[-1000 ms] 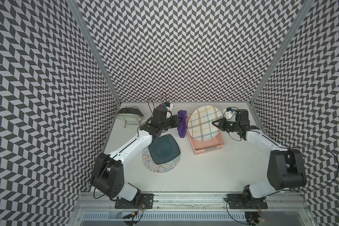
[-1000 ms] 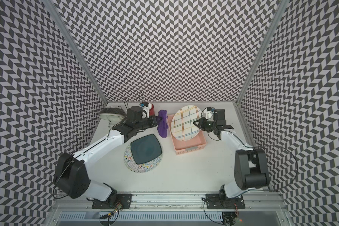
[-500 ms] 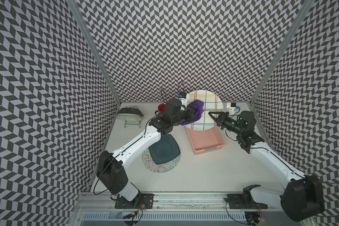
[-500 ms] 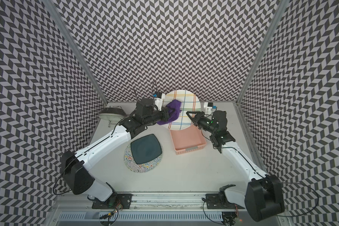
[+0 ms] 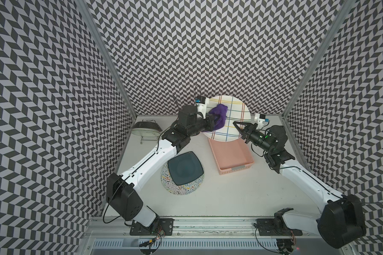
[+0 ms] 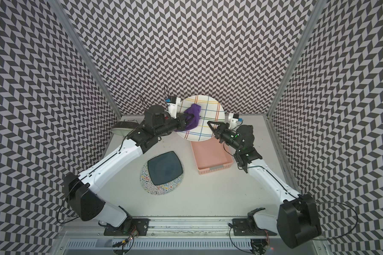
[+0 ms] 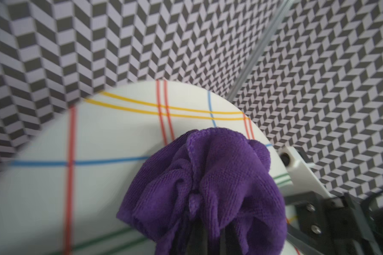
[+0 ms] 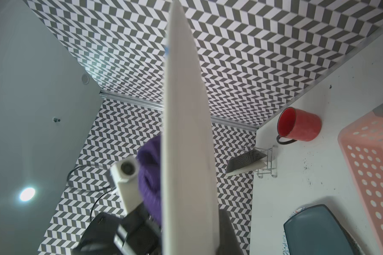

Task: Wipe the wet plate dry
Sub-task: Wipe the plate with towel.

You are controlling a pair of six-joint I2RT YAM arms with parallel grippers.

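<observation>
A white plate (image 5: 232, 114) (image 6: 208, 119) with coloured grid lines is held tilted in the air above the back of the table. My right gripper (image 5: 238, 125) (image 6: 211, 125) is shut on its right rim. In the right wrist view the plate (image 8: 186, 132) shows edge-on, with one dark finger (image 8: 227, 231) beside it. A bunched purple cloth (image 5: 219, 114) (image 6: 194, 117) lies against the plate's patterned face, with my left gripper (image 5: 213, 121) shut on it. In the left wrist view the cloth (image 7: 212, 176) covers the fingertips and rests on the plate (image 7: 108, 143).
A pink perforated basket (image 5: 236, 169) sits below the raised plate. A dark blue square plate (image 5: 185, 167) lies on a speckled round plate (image 5: 181, 189) at centre left. A wire rack (image 5: 145, 128) holding a dish stands at the back left, and a red mug (image 8: 299, 125) is near it.
The plate has been lifted out of the basket and raised toward the back wall. The left arm rose with the cloth, which now lies on the plate's face.
</observation>
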